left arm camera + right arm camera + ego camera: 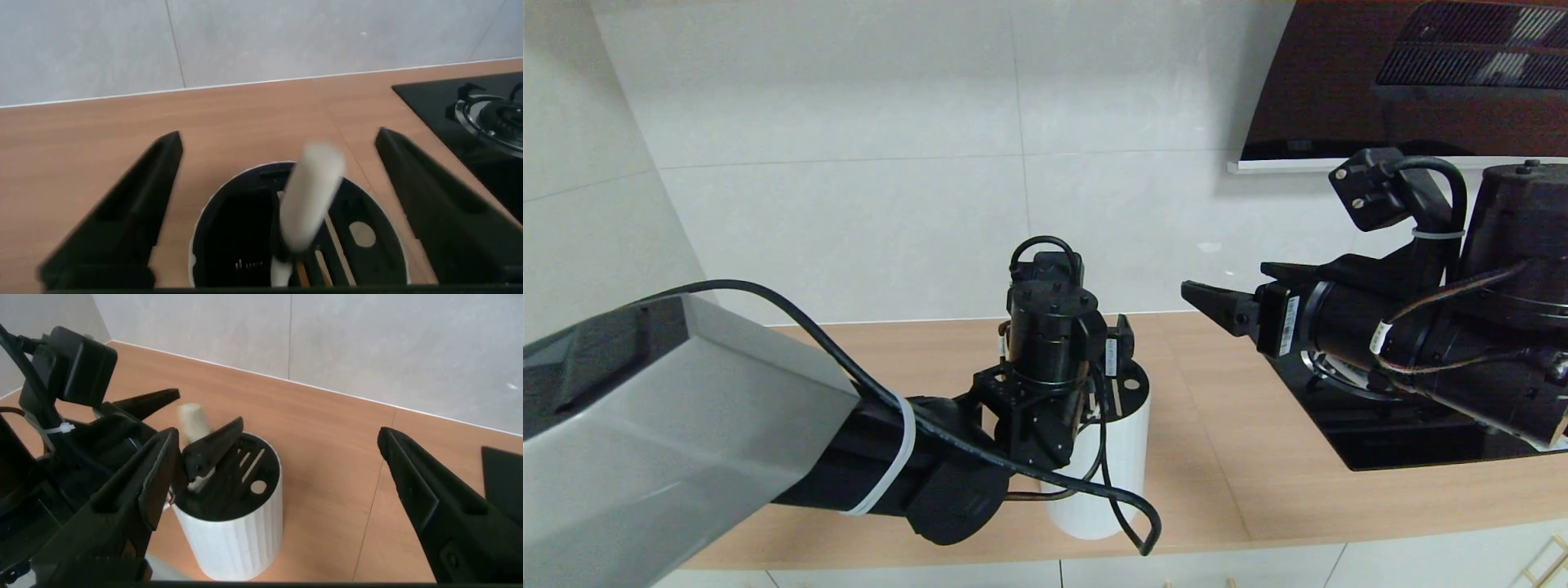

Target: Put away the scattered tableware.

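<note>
A cream-handled utensil [310, 196] stands handle-up in the white ribbed holder [237, 531], poking through one of the openings in the holder's black slotted lid. A couple of thin, pale sticks show in the narrow slots beside it. The holder sits upright on the wooden table [1217, 457], close to the front edge and a little way from the black hob [1380, 441] on the robot's right.

The left claw [278, 137] hangs right over the holder, pointing almost level toward the wall, its fingers spread wide on either side of the cream handle. There is clear space between the handle and each finger, so it grips nothing.

The right claw [278, 437] hovers well above the table on the hob side, aimed toward the holder, and it too is spread wide and holds nothing.

Behind it all is a pale tiled wall [890, 204], with a dark range hood [1421, 82] above the hob.
</note>
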